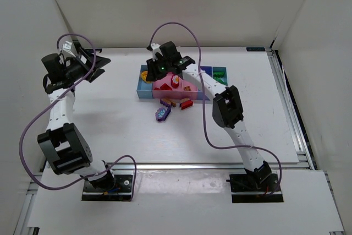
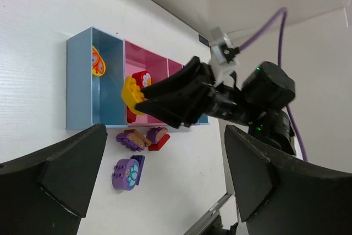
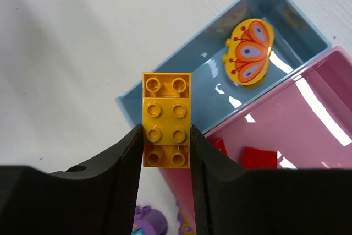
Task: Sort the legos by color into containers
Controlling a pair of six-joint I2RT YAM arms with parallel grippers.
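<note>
My right gripper (image 3: 166, 136) is shut on a yellow lego brick (image 3: 166, 118), studs facing the camera. It hangs over the near corner of the light blue container (image 3: 275, 4), by the wall shared with the pink container (image 3: 308, 130). A yellow butterfly lego (image 3: 248, 52) lies in the light blue bin, and red legos (image 3: 258, 158) lie in the pink one. My left gripper (image 2: 159, 185) is open and empty, raised at the far left (image 1: 91, 64), well away from the bins. The left wrist view also shows the held yellow brick (image 2: 132, 93).
Loose legos lie on the table in front of the bins: a purple flower piece (image 1: 163, 114), a purple-and-orange piece (image 1: 168, 102) and a red one (image 1: 186, 103). More bins, blue and green (image 1: 220, 72), continue the row to the right. White walls enclose the table.
</note>
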